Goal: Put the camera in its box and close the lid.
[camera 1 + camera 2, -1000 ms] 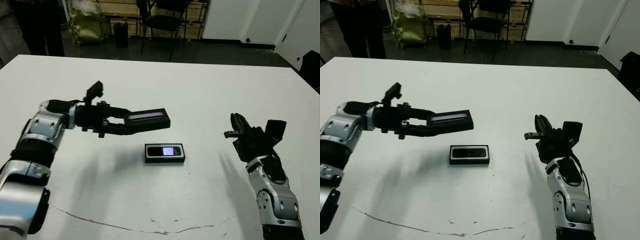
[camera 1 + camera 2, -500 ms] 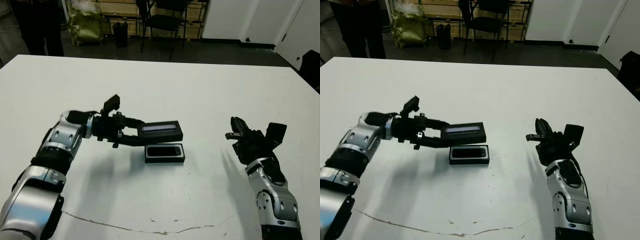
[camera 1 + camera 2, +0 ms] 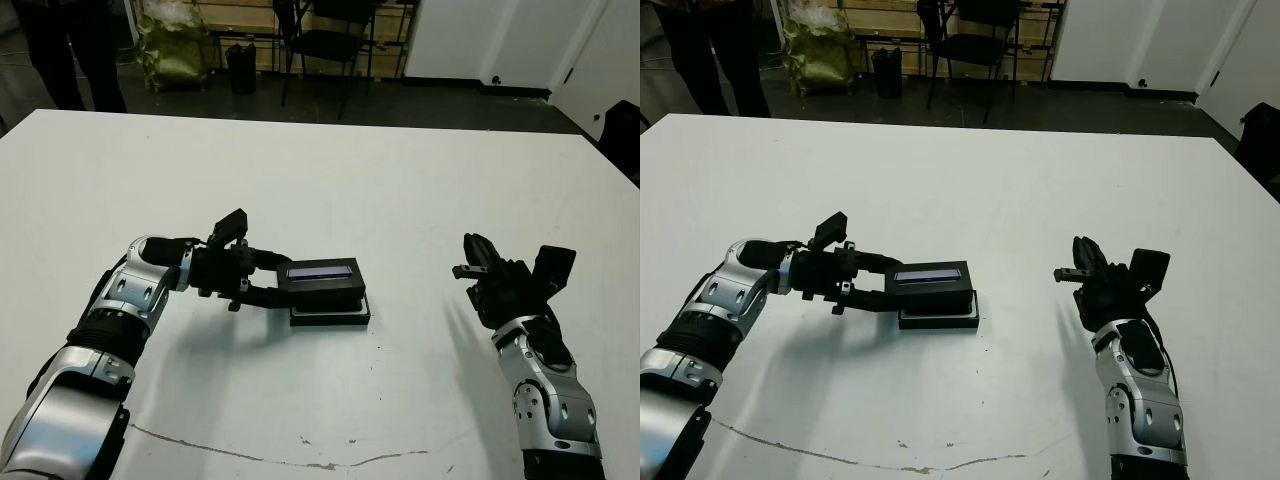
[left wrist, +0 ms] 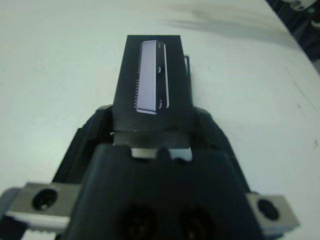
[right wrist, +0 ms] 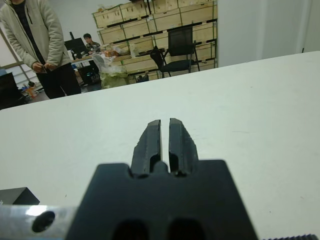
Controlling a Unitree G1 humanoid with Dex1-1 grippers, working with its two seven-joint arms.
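Note:
My left gripper [image 3: 272,283] is shut on one end of the lid [image 3: 322,277], a flat black cover with a pale strip on top. It holds the lid low over the box [image 3: 332,316], whose black front and right edges stick out beneath it. The camera is hidden under the lid. The left wrist view shows the lid [image 4: 152,80] stretching away from the fingers, with a thin edge of the box [image 4: 188,70] beside it. Well to the right, my right gripper [image 3: 470,262] hovers above the table, shut and empty, its fingers [image 5: 152,137] pressed together.
The white table [image 3: 400,180] stretches wide around the box. A thin dark crack [image 3: 250,455] runs along its front part. Beyond the far edge stand a person [image 3: 70,50], a black chair [image 3: 335,35] and a yellowish bag [image 3: 175,45].
The left arm has carried the lid right and down, from the box's upper left to just above it, covering the camera. The right arm has stayed put.

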